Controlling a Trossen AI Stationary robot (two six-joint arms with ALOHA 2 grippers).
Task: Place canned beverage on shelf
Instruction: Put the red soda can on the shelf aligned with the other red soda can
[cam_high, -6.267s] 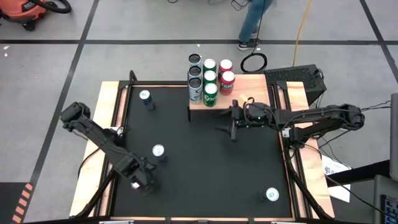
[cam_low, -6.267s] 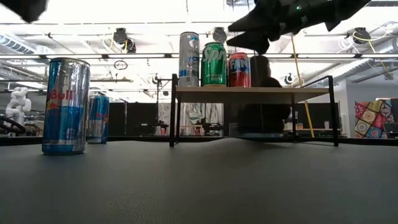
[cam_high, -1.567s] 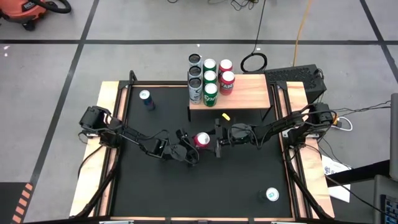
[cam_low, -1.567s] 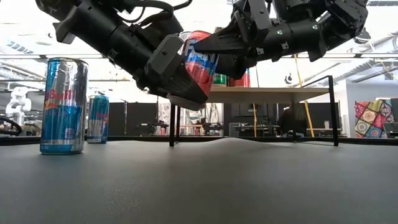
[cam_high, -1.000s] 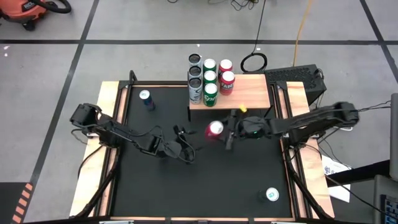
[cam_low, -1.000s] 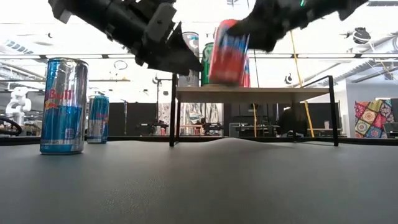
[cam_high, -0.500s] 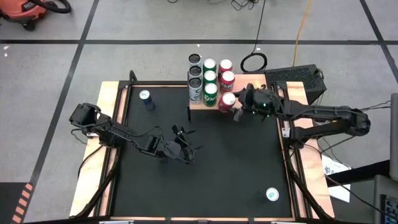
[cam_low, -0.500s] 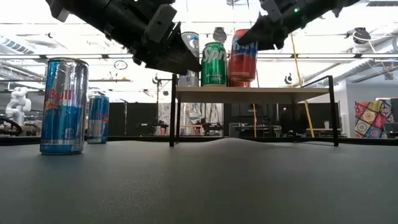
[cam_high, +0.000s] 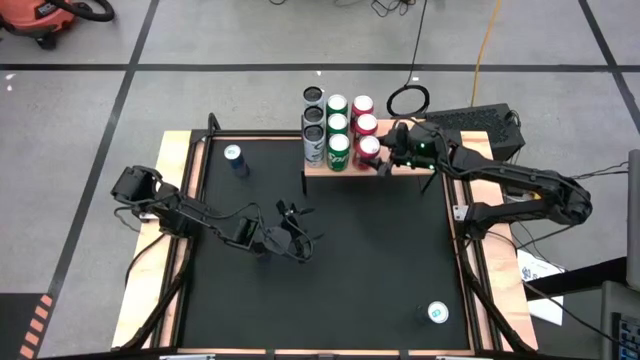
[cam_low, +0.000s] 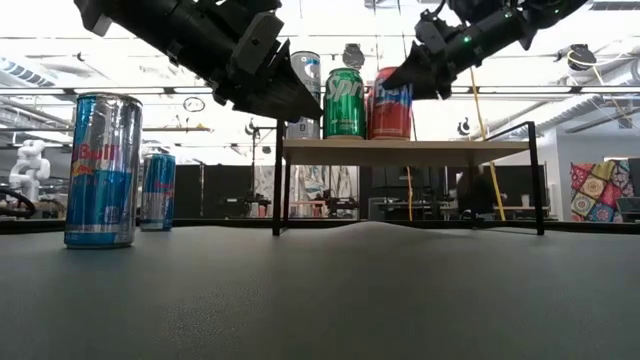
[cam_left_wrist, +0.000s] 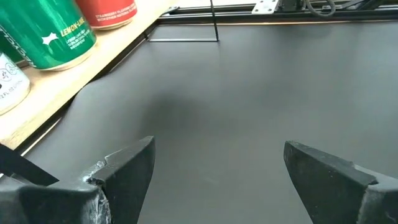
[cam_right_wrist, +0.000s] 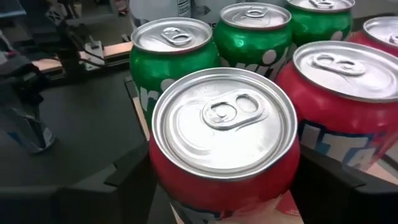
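A red can (cam_right_wrist: 224, 143) stands upright at the near edge of the shelf (cam_high: 412, 168), beside a green can (cam_high: 338, 149). My right gripper (cam_high: 378, 156) is shut on it. In the low view the red can's base (cam_low: 392, 136) is level with the shelf's plank top (cam_low: 450, 148). Several other silver, green and red cans fill the shelf's left part. My left gripper (cam_high: 300, 226) hangs open over the middle of the table with nothing between its fingers (cam_left_wrist: 124, 174). My right gripper pinches the red can's side wall (cam_right_wrist: 163, 180) between its two fingers, one on each side, below the rim. The fingers come nearly level from the table's right side. The can is upright, its base at the plank's top. Whether it rests there I cannot tell.
A blue can (cam_high: 235, 158) stands at the table's far left and another can (cam_high: 437, 313) at the near right. Wooden rails (cam_high: 180, 190) run along both table sides. The shelf's right half is bare wood under my right arm.
My right gripper has carried the red can from over the table's middle toward the far edge and slightly up, to the shelf. The can, tilted a second ago, now stands upright next to the green can.
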